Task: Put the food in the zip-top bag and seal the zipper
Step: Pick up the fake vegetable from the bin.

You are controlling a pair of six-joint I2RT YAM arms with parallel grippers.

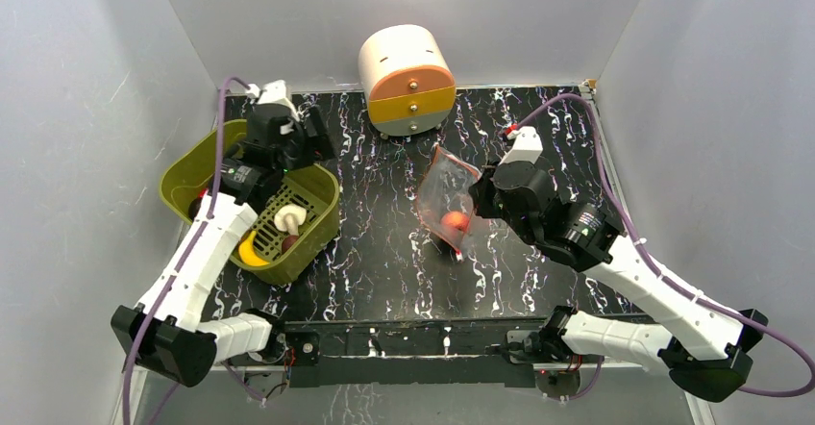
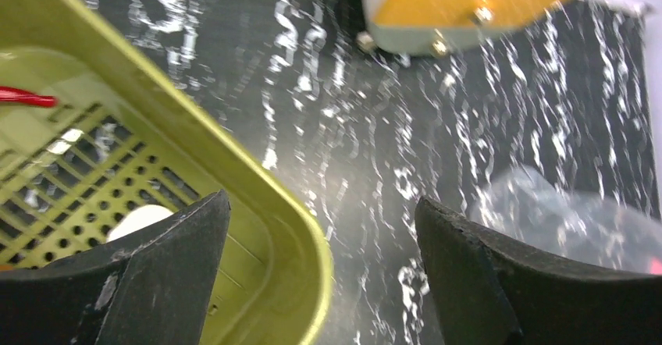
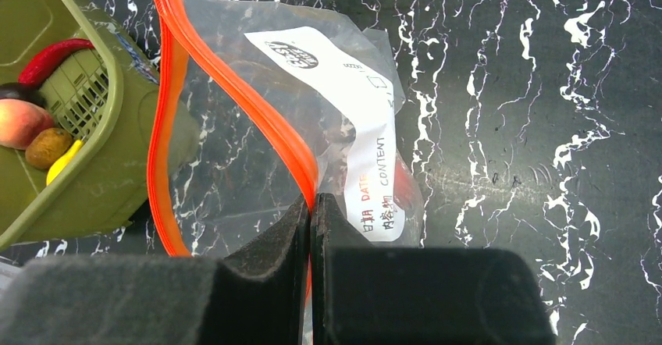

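The clear zip-top bag (image 1: 444, 183) is held up off the black marbled table, its mouth open toward the basket. My right gripper (image 1: 478, 194) is shut on the bag's red-orange zipper (image 3: 234, 95); the right wrist view shows the jaws (image 3: 311, 204) pinched on one strip, the other strip bowed away. A red-orange fruit (image 1: 455, 221) lies inside the bag. My left gripper (image 1: 308, 138) is open and empty over the far right rim of the olive-green basket (image 2: 258, 197). Food in the basket: a white mushroom (image 1: 288, 217), a yellow piece (image 1: 252, 250), a red chili (image 3: 55, 55), a peach (image 3: 19, 122).
A round white and orange drawer box (image 1: 407, 79) stands at the back middle. The green basket (image 1: 183, 170) fills the left side of the table. Grey walls close in left, right and behind. The bag also shows blurred in the left wrist view (image 2: 562, 220).
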